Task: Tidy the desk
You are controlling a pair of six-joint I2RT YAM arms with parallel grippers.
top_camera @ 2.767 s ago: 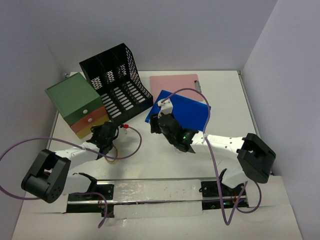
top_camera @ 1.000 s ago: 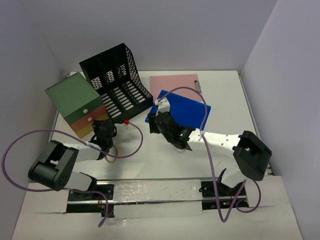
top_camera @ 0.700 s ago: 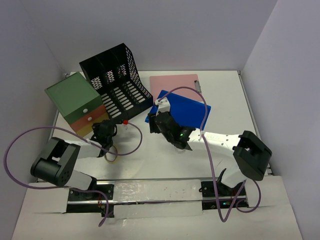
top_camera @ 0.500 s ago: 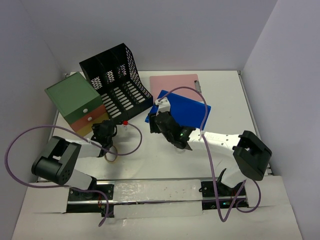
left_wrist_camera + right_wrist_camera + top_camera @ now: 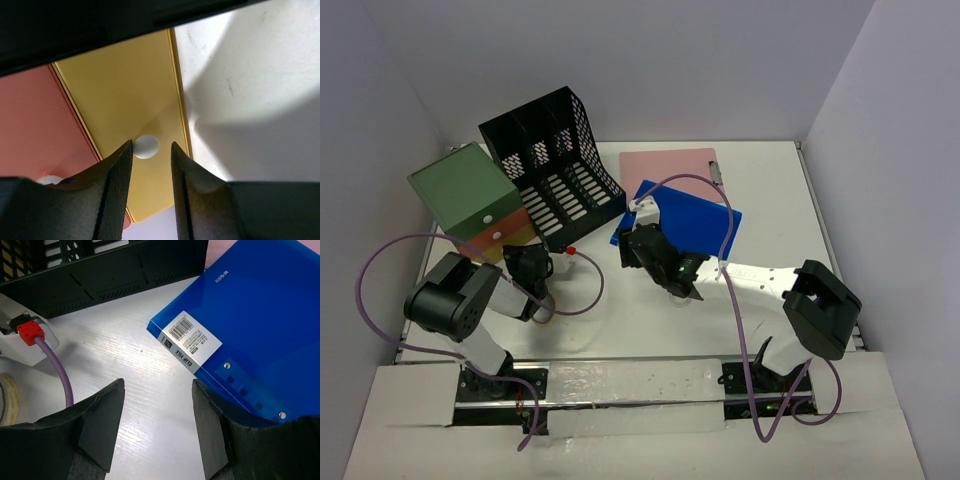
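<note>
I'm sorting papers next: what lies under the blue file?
A pink clipboard pokes out from beneath the far edge of the blue file, on the desk. Whatever else the file covers is hidden.

White desk, flat, matte, lilac-grey walls

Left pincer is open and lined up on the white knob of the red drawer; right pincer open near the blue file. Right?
The drawer colour is wrong: the left wrist view shows the left pincer lined up on the white knob of the yellow drawer. The rest stands.
</note>
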